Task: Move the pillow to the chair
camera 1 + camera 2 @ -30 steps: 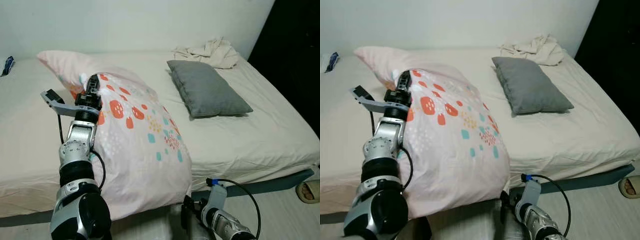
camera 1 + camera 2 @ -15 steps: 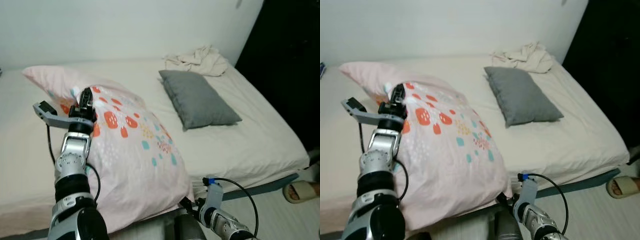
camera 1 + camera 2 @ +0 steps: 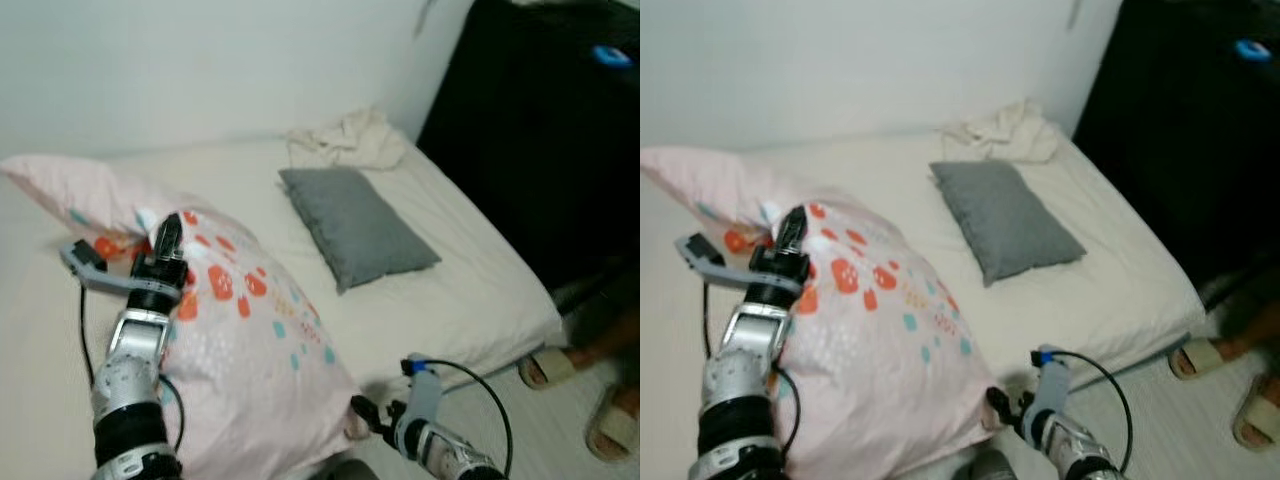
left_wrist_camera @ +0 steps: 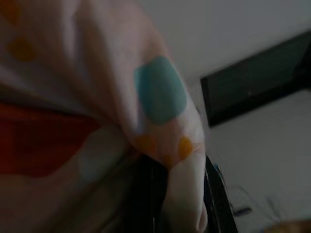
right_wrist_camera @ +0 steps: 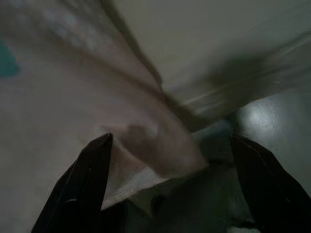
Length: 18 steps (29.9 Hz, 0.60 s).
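The large pink pillow [image 3: 250, 350] with red and teal spots hangs off the bed's near edge, its far end still lying on the mattress. My left gripper [image 3: 168, 232] is shut on a fold near the pillow's top; the left wrist view shows spotted fabric [image 4: 160, 97] pinched between the dark fingers [image 4: 148, 194]. My right gripper [image 3: 362, 412] is low at the pillow's bottom corner. In the right wrist view its fingers [image 5: 92, 179] stand wide open, with the pillow's corner [image 5: 146, 145] between them.
A grey pillow [image 3: 355, 225] and a crumpled cream cloth [image 3: 345, 140] lie on the bed [image 3: 470, 290]. A dark wardrobe [image 3: 540, 130] stands at the right. Slippers [image 3: 545, 368], seemingly on a person's feet, are on the floor by the bed's corner.
The whole picture has swung to the right, bringing the wardrobe and floor into view. My left gripper keeps its hold on the pillow, and the right gripper stays at the bottom corner.
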### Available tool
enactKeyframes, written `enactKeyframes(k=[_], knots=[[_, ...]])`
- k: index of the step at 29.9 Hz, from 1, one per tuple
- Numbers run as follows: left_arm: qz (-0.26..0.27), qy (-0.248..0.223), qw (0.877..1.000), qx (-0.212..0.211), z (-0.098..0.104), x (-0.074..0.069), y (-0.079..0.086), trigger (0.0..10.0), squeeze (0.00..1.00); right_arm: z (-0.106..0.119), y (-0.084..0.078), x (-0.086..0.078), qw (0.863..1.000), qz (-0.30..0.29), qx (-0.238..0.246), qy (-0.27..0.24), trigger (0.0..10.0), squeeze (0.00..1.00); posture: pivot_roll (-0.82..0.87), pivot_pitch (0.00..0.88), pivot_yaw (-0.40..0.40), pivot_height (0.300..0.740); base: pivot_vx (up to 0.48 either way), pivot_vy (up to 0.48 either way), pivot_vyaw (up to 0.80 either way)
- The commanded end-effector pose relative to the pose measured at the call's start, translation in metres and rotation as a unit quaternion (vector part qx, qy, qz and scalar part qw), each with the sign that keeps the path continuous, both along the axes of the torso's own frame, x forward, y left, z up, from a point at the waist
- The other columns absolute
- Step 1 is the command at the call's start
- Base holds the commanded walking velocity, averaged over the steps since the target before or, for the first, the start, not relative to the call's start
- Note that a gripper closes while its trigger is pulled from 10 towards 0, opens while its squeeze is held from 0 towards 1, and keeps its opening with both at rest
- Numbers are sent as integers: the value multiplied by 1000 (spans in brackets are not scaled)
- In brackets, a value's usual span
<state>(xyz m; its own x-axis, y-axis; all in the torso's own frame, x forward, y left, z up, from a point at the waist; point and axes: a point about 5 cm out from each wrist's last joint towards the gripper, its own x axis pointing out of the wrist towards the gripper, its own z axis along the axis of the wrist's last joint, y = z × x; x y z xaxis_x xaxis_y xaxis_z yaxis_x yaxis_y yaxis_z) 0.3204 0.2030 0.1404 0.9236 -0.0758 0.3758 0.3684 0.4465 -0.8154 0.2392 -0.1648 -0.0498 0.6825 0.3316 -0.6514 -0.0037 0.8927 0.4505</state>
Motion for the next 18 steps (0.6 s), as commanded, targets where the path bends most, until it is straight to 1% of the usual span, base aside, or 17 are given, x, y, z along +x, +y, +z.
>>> enactKeyframes(k=[1,2,3,4,5,6,7,10,13,15,18], knots=[[13,-28,999,41,4,-7,13,0,0,2,7,3,1000,17,-1,-7,10000,0,-90,107,-38,708,0,0,0],[27,1,997,70,-8,-10,18,10000,0,0,7,2,1000,20,-14,-1,10000,0,-90,107,-38,708,0,0,0],[27,1,997,70,-8,-10,18,10000,0,0,7,2,1000,20,-14,-1,10000,0,-90,107,-38,708,0,0,0],[33,24,996,81,-17,-13,20,10000,0,-1,6,1,999,21,-24,5,10000,0,-92,111,-37,708,0,0,0],[38,75,990,116,-36,-17,23,10000,0,-3,4,-1,999,14,-29,11,10000,0,-92,112,-41,708,-480,0,0],[38,75,990,116,-36,-17,23,10000,0,-3,4,-1,999,14,-29,11,10000,0,-92,112,-41,708,-480,0,0],[52,111,983,135,-44,-18,26,10000,0,-3,2,-3,999,10,-29,13,10000,0,-94,116,-42,708,-480,0,0],[53,125,986,101,-50,-20,30,10000,0,-5,0,-5,999,10,-31,17,10000,0,-93,116,-43,708,-480,0,0],[62,130,986,90,-53,-21,32,10000,0,-5,-2,-6,999,9,-32,18,10000,0,-94,120,-48,708,-480,0,0],[78,148,982,85,-59,-22,34,10000,0,-7,-3,-8,999,9,-35,23,10000,0,-94,120,-48,708,0,0,0],[79,168,977,108,-68,-23,31,10000,0,-7,-3,-9,999,7,-37,24,10000,0,-94,120,-48,708,0,0,0]])
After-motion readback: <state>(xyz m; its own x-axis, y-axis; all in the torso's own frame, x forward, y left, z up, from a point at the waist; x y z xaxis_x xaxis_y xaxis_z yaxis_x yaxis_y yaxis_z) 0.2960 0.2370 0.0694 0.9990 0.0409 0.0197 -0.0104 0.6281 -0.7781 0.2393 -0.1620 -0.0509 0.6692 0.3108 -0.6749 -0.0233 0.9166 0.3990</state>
